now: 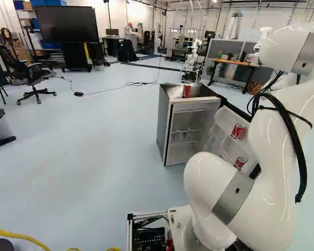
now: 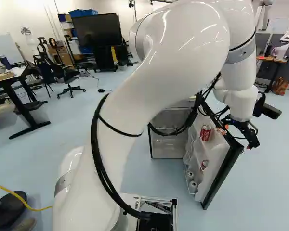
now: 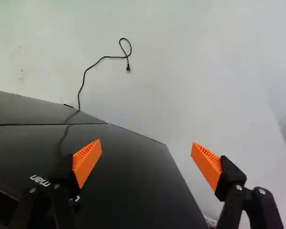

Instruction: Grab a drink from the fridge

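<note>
While the fridge door (image 2: 220,154) stands open, the upper can (image 2: 205,132) is best approached from the door's inner side.

The upper can and a lower can (image 2: 204,164) are held in the door shelves (image 2: 198,144); a third can (image 1: 186,91) is seen on top of the fridge (image 1: 165,123). The gripper (image 3: 146,143) is held at the door's outer side, its jaws spread wide with nothing grasped. The arm (image 2: 154,82) should first be taken clear of the door's free edge, so that the panel is not nudged shut. The jaws should then be centred on the can's body and closed gently from both sides, and the can should be raised past the shelf front before being drawn away.
</note>
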Motion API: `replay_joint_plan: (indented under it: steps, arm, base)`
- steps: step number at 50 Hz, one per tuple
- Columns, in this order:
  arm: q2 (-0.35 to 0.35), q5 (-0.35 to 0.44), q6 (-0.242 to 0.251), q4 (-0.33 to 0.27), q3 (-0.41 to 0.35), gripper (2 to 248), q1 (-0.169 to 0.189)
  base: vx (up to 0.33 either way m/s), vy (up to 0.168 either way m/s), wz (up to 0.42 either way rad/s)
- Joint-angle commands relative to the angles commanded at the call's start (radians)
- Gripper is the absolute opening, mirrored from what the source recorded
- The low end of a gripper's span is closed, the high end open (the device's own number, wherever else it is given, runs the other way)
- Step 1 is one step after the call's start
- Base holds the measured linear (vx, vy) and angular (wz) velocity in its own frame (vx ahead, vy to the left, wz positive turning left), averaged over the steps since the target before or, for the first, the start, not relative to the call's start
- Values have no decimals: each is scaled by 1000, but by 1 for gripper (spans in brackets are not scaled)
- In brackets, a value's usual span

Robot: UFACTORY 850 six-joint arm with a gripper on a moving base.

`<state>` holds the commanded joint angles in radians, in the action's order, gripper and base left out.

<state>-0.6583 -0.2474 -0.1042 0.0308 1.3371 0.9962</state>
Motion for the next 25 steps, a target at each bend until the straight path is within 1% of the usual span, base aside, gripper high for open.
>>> replay_joint_plan:
  steps: [25]
  arm:
    - [66, 0, 0, 0, -97, 247, -6]
  base:
    - [0, 0, 0]
